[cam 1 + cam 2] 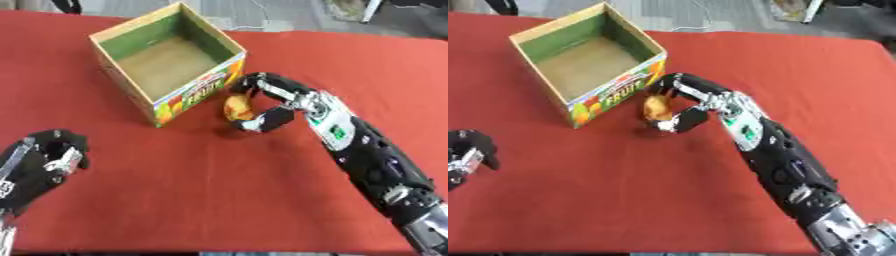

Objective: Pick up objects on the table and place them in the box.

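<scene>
One thing alone lay out on the red tabletop (262,200) for the robot to collect, as far as I could see: a small yellow-orange object (235,108), sitting just beside the near right corner of the box (166,102). Largest of all was that tabletop, spread wide around the box on every side. The box itself, cardboard with green inner walls and a fruit print on its front, stood open at the top, and its brown floor looked bare to me, so nothing seemed to have gone in.

From the box's right the long black right arm (372,160) came up the cloth, and its right hand (686,102) was curled round the yellow-orange object, fingers arched over the top and the thumb tucked in beneath. Whether the object was off the cloth I could not tell.

Well away from the box, toward the near left, the left hand (52,155) rested idle, fingers curled on nothing.

By my reckoning the grasp was not yet made; lifting and dropping into the box were left.
</scene>
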You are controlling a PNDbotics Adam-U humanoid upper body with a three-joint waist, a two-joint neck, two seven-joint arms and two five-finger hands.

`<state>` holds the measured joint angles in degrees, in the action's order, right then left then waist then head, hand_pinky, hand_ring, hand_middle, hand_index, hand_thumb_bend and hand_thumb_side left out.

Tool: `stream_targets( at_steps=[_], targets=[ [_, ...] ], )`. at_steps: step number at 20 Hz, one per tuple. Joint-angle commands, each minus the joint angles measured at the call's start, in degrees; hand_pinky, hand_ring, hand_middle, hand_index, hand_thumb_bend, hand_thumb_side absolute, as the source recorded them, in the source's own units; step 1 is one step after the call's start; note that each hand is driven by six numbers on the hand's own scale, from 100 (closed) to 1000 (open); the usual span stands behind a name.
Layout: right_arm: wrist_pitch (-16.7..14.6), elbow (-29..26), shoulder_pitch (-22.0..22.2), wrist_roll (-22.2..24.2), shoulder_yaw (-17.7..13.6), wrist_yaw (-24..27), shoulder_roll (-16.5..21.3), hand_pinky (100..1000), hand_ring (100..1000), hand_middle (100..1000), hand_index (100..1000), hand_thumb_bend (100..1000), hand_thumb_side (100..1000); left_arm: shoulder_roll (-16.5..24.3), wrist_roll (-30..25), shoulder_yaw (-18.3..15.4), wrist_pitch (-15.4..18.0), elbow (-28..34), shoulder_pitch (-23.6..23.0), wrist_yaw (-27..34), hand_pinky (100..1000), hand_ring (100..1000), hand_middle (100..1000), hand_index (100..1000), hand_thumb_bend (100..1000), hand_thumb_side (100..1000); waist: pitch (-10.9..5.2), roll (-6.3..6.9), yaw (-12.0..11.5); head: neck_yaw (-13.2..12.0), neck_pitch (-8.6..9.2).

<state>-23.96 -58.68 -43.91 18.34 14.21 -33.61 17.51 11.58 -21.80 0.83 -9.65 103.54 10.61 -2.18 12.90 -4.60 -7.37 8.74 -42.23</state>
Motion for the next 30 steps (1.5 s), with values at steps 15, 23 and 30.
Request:
stream_targets(
  at_steps=[15,23,30],
  targets=[
    [-1.14,1.32,-1.58,-4.12,-0.34,-10.69,0.16,624,709,692,800,238,171,0.44,-0.39,0.23,0.16,0.58,0.23,-0.04,514,477,491,513,158,365,-1.17,0.46,-0.06,0.36,-0.79],
    [-0.16,1.80,-1.47,-6.08,-0.70,-11.10,0.15,314,425,428,586,100,100,0.44,-0.36,0.19,0.17,0.55,0.22,-0.04,514,477,492,513,158,366,-1.17,0.53,0.03,0.33,-0.84],
    [0.27,1.33,-1.47,-9.04,-0.81,-10.52,0.22,191,303,254,420,100,100,0.43,-0.33,0.17,0.19,0.54,0.23,-0.01,514,477,492,513,157,369,-1.17,0.64,0.15,0.43,-0.81]
  ],
)
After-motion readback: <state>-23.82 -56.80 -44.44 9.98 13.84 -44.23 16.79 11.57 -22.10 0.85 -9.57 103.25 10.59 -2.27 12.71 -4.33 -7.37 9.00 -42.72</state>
